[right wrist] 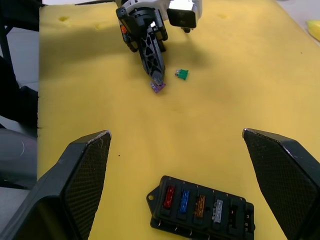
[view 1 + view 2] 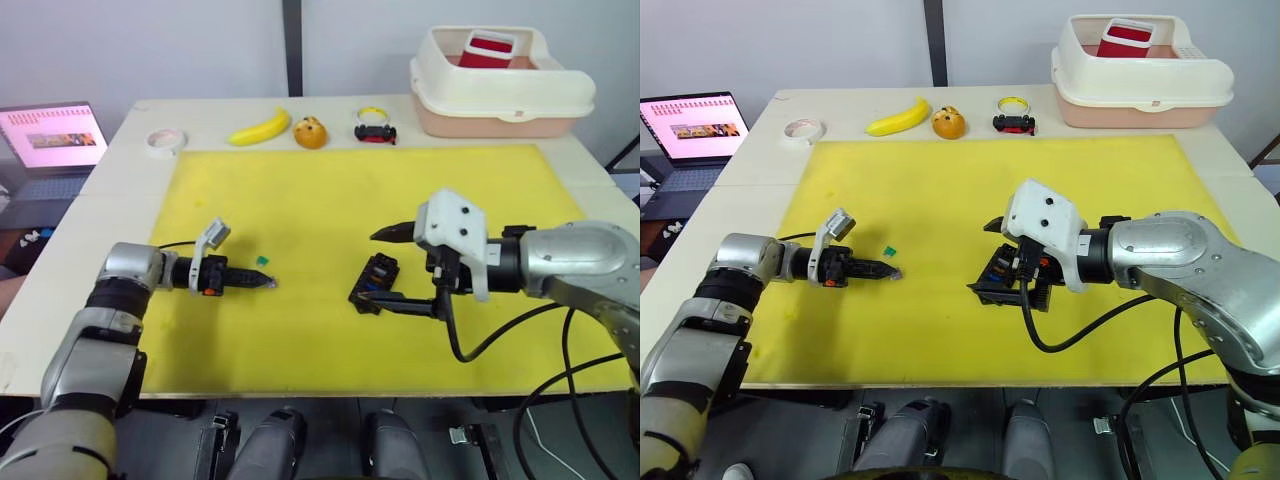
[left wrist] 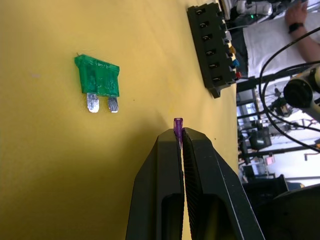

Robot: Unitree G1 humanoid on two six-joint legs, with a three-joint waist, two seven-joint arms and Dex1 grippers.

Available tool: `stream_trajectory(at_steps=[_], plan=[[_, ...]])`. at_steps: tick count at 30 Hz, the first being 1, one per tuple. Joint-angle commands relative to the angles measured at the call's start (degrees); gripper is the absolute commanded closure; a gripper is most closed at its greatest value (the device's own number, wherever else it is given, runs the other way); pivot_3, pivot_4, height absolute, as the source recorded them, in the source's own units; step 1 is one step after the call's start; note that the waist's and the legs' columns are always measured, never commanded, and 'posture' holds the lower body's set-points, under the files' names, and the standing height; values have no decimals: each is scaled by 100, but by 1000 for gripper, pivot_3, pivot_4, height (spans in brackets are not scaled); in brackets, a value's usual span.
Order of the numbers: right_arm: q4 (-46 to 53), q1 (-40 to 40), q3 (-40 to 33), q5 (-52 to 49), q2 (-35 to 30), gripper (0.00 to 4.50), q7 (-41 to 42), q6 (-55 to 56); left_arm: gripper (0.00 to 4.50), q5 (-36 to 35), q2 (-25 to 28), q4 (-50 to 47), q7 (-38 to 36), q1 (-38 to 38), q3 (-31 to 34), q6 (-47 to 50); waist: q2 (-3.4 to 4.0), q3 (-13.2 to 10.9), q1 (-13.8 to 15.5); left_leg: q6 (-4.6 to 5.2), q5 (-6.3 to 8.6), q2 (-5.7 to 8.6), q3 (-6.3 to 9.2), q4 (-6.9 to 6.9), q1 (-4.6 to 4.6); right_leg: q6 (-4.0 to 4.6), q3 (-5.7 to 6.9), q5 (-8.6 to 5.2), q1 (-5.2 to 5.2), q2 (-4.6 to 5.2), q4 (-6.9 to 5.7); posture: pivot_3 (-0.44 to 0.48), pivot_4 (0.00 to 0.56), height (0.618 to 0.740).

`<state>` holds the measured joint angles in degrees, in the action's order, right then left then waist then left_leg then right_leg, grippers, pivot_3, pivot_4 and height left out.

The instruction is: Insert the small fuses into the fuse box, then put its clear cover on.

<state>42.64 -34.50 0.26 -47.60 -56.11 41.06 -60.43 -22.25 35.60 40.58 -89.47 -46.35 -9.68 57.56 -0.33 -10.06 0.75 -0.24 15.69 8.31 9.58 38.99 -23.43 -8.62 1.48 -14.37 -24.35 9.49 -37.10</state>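
The fuse box [image 2: 377, 278], a small black block, lies on the yellow mat [image 2: 300, 200] right of centre. One of its rows holds red, blue, amber and grey small fuses [image 1: 192, 201]. My right gripper [image 2: 367, 267] is open wide, one finger on each side of the box, not touching it. My left gripper [image 2: 268, 283] is shut on a purple fuse [image 3: 178, 124], low over the mat on the left. A green fuse [image 2: 262, 261] lies loose just beyond its tips. The clear cover is out of view.
A cream tub [image 2: 500, 95] holding a red item stands at the back right. Along the back edge lie a banana [image 2: 260, 128], an orange [image 2: 310, 132], a tape roll [image 2: 165, 141] and a small yellow-black object [image 2: 375, 128]. A laptop [image 2: 55, 140] sits off to the left.
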Motion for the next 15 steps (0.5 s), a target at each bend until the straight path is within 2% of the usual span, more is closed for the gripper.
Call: stream_trajectory(at_steps=[1,6,9,12,15], plan=[[48,-75,-183,-259,233,0,-225,-121,4471,-501,30,-861,138,-133,505,289,-2,-1,-8,0,0,-1,1,-1,0,0,0,0,-1,-1,0,0,150,740],[-475,-73,-701,-1599,1216,0,-1446,-1004,4471,-1475,-356,-2361,881,-338,1402,976,-4,-2,-6,0,0,-3,2,-3,-2,0,-2,0,-1,2,3,0,150,740],[-1235,-233,-1004,-3230,1788,0,-2900,-1009,4471,-2027,-737,-3132,1355,-424,1801,1154,-4,-2,-21,-1,-1,-3,3,-2,-2,1,-2,1,1,3,4,0,150,740],[-1527,-313,-932,-4419,1848,0,-4094,-666,4471,-2372,-927,-3547,1704,-387,1969,1244,0,-1,-54,-3,-2,-3,2,-9,-2,2,-4,1,-3,4,4,0,150,740],[-1611,-310,-785,-5270,1721,0,-4839,-261,4471,-2539,-996,-3741,1932,-303,1938,1166,-1,-1,-100,-5,-3,-6,1,-15,-1,2,-4,1,-9,1,4,0,150,740]])
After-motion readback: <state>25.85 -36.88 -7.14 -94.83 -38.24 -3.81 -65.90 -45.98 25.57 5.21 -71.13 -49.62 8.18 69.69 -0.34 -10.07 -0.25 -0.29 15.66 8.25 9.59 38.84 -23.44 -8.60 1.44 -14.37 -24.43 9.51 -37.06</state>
